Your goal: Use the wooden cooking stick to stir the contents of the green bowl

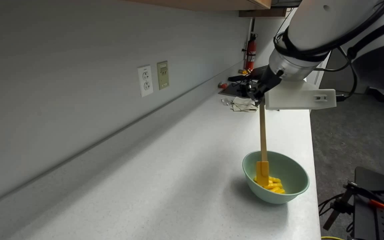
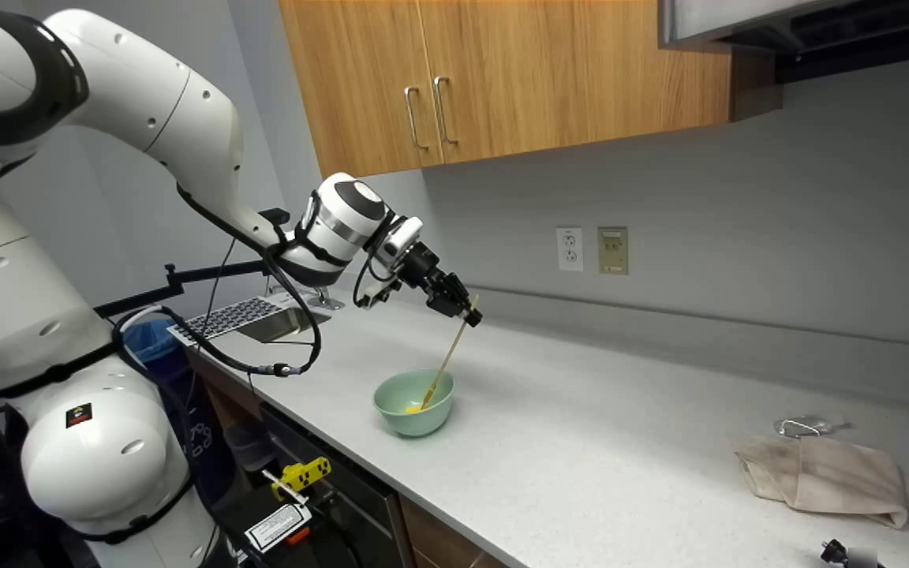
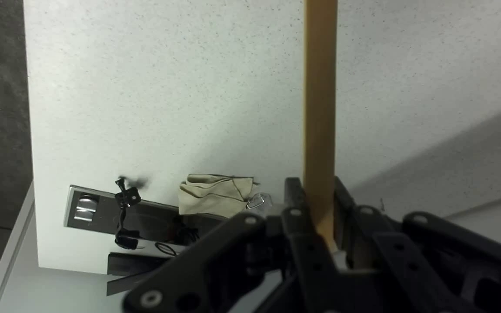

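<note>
Fingers [image 3: 294, 198] were clamped on the wooden cooking stick [image 1: 263, 130], one on each side of the shaft. Grip sat close to the top end, just a short stub [image 2: 475, 300] past it in an exterior view, likely chosen for reach: broad head down in the green bowl [image 1: 290, 170], among the contents [image 1: 276, 185] (yellow pieces), fingers well above the rim. Stick leaned rather than stood plumb; my read: tilt was for letting the head sweep the bottom. Couldn't tell if the head touched the bowl wall. Bowl stood upright on the bench [image 1: 118, 200], near its open edge, probably so the arm [image 2: 190, 118] could get over it easily. Nothing visible braced it, so a hard sideways push could have slid it. Setup looked ready for stirring, or mid-stir; couldn't say which. Writing: recycling symbol [image 2: 200, 439] on the blue bin [image 2: 218, 469] was clear. White label [image 2: 277, 527] low in front of the bench, the arm's base sticker [image 2: 79, 415] and the fire extinguisher [image 1: 251, 50] label were all too small to read. No brand was legible.
</note>
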`<state>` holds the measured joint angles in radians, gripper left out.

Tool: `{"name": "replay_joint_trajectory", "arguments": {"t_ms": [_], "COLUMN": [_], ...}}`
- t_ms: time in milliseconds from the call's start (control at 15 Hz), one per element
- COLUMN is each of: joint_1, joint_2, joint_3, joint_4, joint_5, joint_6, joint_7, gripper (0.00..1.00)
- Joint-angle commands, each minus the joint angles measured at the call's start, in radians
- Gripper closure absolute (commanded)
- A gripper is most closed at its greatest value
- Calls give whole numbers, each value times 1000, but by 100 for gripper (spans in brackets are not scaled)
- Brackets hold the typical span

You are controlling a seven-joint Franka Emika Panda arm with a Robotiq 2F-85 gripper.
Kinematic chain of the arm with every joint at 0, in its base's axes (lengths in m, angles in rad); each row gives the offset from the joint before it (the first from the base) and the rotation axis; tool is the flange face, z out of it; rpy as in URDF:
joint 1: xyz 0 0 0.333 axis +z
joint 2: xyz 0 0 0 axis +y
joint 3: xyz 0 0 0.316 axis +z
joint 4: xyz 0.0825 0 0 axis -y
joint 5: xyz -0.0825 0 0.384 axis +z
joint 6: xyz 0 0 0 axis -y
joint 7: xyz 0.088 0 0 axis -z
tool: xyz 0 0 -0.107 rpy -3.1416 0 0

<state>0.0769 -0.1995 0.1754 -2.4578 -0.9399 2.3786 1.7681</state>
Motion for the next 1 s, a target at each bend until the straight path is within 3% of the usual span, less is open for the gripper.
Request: {"name": "replay_joint_trajectory", "arguments": {"t_ms": [0, 667, 933], "joint_1": [-9, 25, 33], "joint_2": [41, 37, 41], "joint_3": [7, 10, -28], "joint_4": [22, 45, 44], "joint_5": [-76, -212, -39], "joint_6": [-32, -134, -13], "joint_7": [77, 150, -1], "gripper": [96, 96, 96]}}
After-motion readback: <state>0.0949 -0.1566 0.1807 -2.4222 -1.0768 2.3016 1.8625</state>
